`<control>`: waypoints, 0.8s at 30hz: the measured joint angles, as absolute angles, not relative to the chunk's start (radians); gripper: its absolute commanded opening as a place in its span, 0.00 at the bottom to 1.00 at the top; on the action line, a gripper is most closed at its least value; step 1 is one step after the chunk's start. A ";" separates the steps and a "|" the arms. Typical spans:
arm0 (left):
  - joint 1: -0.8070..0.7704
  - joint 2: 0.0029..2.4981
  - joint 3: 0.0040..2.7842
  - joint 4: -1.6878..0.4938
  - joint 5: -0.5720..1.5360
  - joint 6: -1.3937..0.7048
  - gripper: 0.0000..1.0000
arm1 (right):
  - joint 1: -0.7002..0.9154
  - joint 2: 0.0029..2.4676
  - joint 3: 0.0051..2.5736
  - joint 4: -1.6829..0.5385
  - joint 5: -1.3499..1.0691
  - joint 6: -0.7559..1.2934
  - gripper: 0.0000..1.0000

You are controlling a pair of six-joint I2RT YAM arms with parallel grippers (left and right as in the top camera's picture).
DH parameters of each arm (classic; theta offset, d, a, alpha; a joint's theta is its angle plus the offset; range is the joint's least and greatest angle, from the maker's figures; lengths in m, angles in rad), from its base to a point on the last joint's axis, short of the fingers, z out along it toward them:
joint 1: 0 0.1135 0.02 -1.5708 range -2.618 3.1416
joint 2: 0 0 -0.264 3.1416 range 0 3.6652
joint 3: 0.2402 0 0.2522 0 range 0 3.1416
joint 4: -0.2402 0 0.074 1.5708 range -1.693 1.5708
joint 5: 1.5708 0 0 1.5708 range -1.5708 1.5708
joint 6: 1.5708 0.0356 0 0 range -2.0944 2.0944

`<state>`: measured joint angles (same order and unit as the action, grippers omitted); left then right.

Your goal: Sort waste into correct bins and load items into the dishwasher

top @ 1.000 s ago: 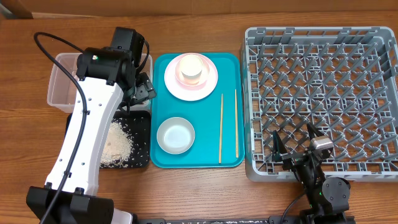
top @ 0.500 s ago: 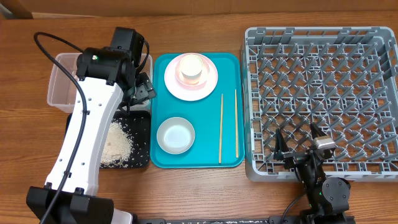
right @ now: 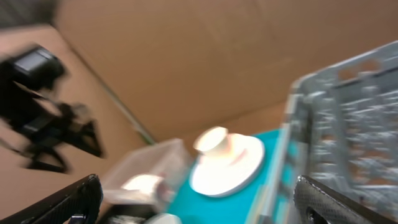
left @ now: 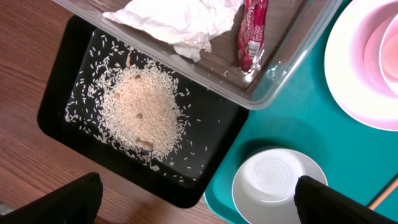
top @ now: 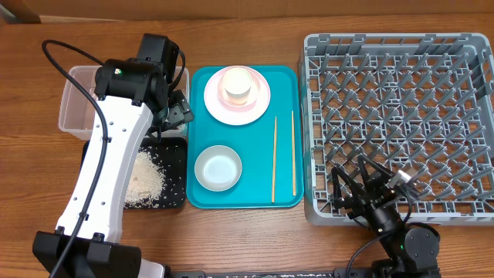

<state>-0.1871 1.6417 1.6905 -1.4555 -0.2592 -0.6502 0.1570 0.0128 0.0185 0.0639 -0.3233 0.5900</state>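
My left gripper (top: 176, 114) hangs open over the seam between the clear tub (top: 77, 100) and the black tray (top: 176, 154). Its wrist view looks down on a rice heap (left: 140, 112) in the black tray, and on a crumpled napkin (left: 180, 18) and red wrapper (left: 252, 31) in the tub. A white bowl (top: 218, 167), two chopsticks (top: 273, 158) and a pink plate (top: 216, 104) carrying a cup (top: 237, 85) lie on the teal tray (top: 255, 154). My right gripper (top: 356, 184) stands open and empty at the near left corner of the grey dish rack (top: 401, 100).
The left arm's white links run from the table's front left up over the black tray. The rack fills the right half of the table. The right wrist view is blurred; the plate (right: 230, 165) and the rack's wall (right: 348, 106) show in it.
The right gripper has swung and shifted slightly left at the rack's front edge, staying open. The left arm and everything on the table have not moved.
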 measured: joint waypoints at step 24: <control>-0.187 1.642 1.691 -1.457 -0.266 -0.650 1.00 | 0.157 0.583 1.085 -0.978 -0.100 0.603 1.00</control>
<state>-0.1871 1.6417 1.6905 -1.4567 -0.2661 -0.6502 0.1570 0.5827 1.0847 -0.9779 -0.1001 0.6029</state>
